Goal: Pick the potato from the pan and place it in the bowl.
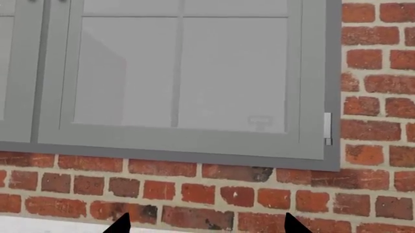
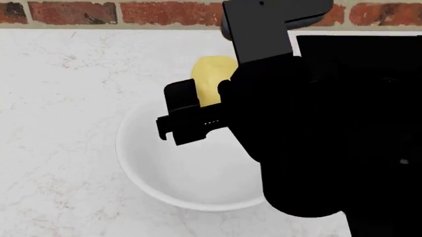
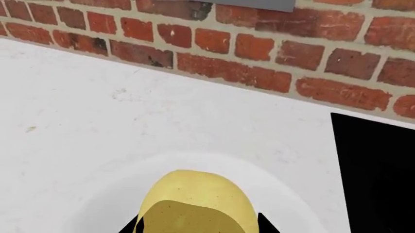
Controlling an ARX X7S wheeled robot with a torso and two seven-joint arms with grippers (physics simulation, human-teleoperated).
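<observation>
Potato held above the bowl.
The right gripper (image 2: 197,106) is clamped on the potato (image 2: 212,79), over the white bowl's (image 2: 142,173) 12 o'clock rim; left gripper (image 1: 204,224) apart.

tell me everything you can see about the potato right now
The potato is a smooth, pale-yellow oval with a matte skin and a slightly darker, shaded lower part. It is off the counter, held in the right gripper, whose black fingers press against its sides. It hangs over the far rim of the white bowl, not yet resting inside. The gripper hides its lower end.
</observation>
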